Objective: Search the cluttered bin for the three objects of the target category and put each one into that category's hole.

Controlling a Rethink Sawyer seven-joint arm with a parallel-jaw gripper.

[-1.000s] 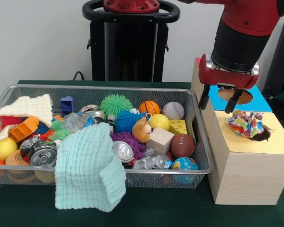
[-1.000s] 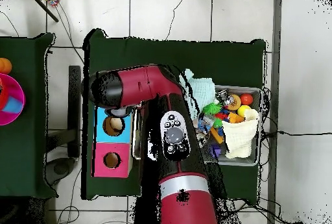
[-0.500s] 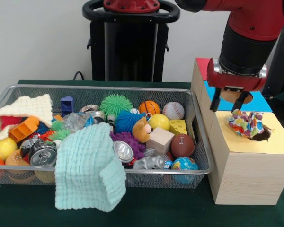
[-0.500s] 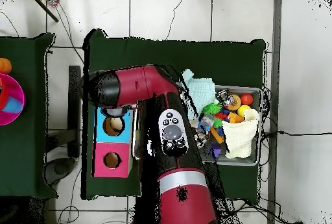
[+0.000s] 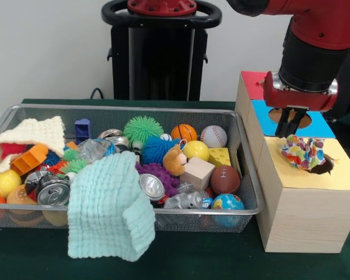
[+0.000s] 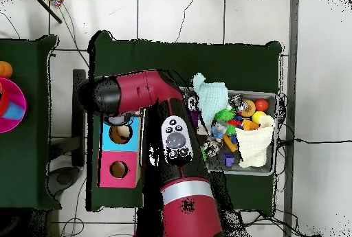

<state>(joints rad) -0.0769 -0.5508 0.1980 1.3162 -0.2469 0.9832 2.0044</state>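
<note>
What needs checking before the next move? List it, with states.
1. Patterned cloth fully down the yellow hole: not ok, it bunches at the rim.
2. End effector clear of that cloth: cannot tell.
3. End effector open: not ok, it is closed.
4. Green cloth inside the bin: not ok, it hangs over the front wall.
5. Bin beside the box: ok.

Glossy red arm (image 5: 315, 20) with a black cylindrical wrist — red flange, dark gripper (image 5: 290, 125); grey button panel (image 6: 176, 138) on the forearm.
</note>
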